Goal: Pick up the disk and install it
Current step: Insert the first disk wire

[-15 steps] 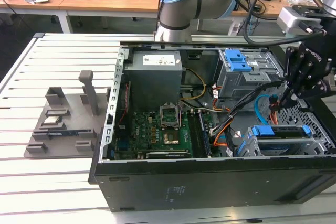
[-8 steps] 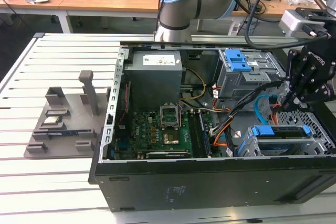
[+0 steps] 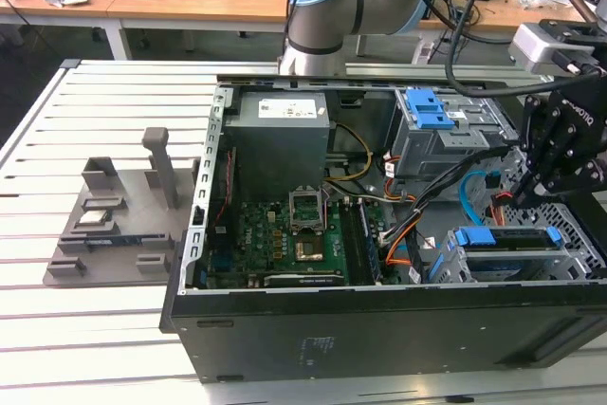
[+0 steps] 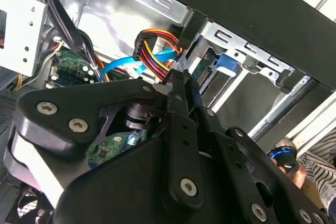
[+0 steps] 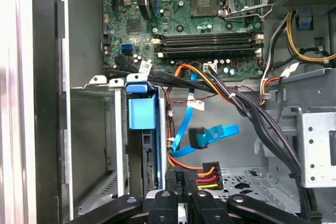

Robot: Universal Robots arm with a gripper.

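The disk (image 3: 503, 237) sits inside the grey drive cage (image 3: 579, 253) at the near corner of the open computer case, on the exterior view's right. Its blue carrier bracket (image 5: 142, 109) shows at the cage mouth, and the drive stands edge-on below it in the first wrist view. My gripper (image 3: 527, 189) hangs just beside that cage, apart from the disk. Its fingers (image 4: 181, 93) are nearly shut, most likely with something between them. Their tips (image 5: 178, 184) lie right next to a black connector (image 5: 197, 171) with red, yellow and orange wires.
A loose blue flat cable (image 5: 210, 134) and black cable bundles (image 5: 262, 124) cross the space beside the cage. The motherboard (image 3: 285, 234), power supply (image 3: 280, 135) and an upper cage with a blue latch (image 3: 432, 109) fill the case. A grey fixture tray (image 3: 114, 225) lies outside.
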